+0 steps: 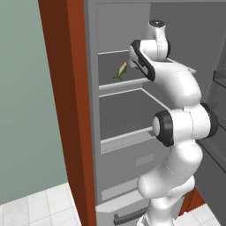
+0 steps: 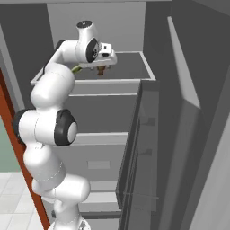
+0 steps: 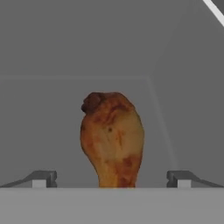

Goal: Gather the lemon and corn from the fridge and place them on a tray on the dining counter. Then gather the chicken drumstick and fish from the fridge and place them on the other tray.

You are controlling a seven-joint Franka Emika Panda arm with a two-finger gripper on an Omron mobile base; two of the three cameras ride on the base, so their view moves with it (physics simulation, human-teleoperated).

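— Gripper first: how do the jaws stand?
— Spread wide, holding nothing. The chicken drumstick stands between the two fingertips, touching neither.
— Where does it sit?
— On the upper fridge shelf, under the hand, toward the front edge.
— Anything farther back?
— The fish lies on that same shelf toward its left side, beyond the arm.

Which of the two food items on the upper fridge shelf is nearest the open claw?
The brown roasted chicken drumstick, between the claw's fingertips; the green-yellow fish lies aside.
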